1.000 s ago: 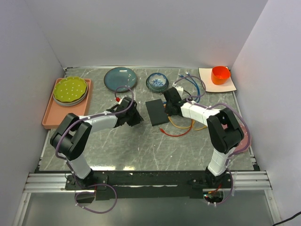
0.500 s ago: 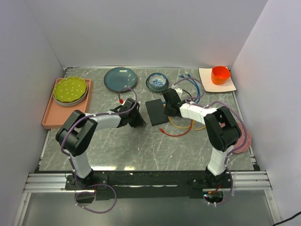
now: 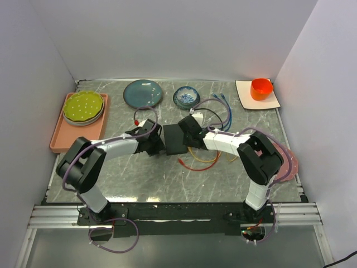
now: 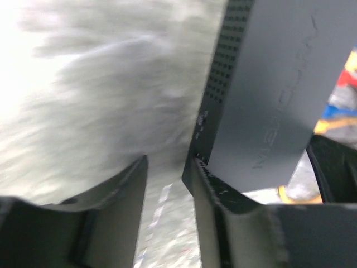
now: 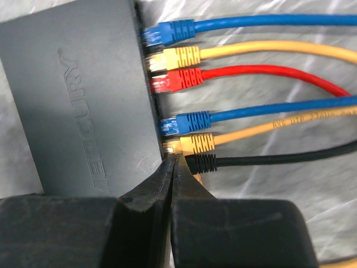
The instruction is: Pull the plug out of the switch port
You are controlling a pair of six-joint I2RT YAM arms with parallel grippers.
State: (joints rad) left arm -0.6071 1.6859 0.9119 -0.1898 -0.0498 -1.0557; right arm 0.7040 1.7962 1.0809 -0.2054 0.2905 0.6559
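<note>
The black switch (image 3: 174, 139) lies flat mid-table. In the right wrist view the switch (image 5: 83, 106) has several plugs in the ports of its long edge: blue (image 5: 173, 30), yellow (image 5: 178, 57), red (image 5: 178, 81), blue (image 5: 189, 121), yellow (image 5: 195, 144) and black (image 5: 203, 163). My right gripper (image 5: 174, 159) is shut and empty, its tips against the port edge beside the black plug. My left gripper (image 4: 170, 173) is open with only table in the gap; its right finger (image 4: 217, 212) touches the switch's (image 4: 268, 84) near corner.
Coloured cables (image 3: 203, 162) loop right of the switch. A pink tray (image 3: 58, 137) with a green plate (image 3: 83, 107) sits at the left. At the back stand a dark plate (image 3: 143, 92), a patterned bowl (image 3: 186, 96) and an orange cup (image 3: 261, 88) on a white dish (image 3: 273, 101).
The switch has slid left with the right gripper against it, dragging the cables along. The left gripper now touches the switch's left corner, its jaws slightly wider.
</note>
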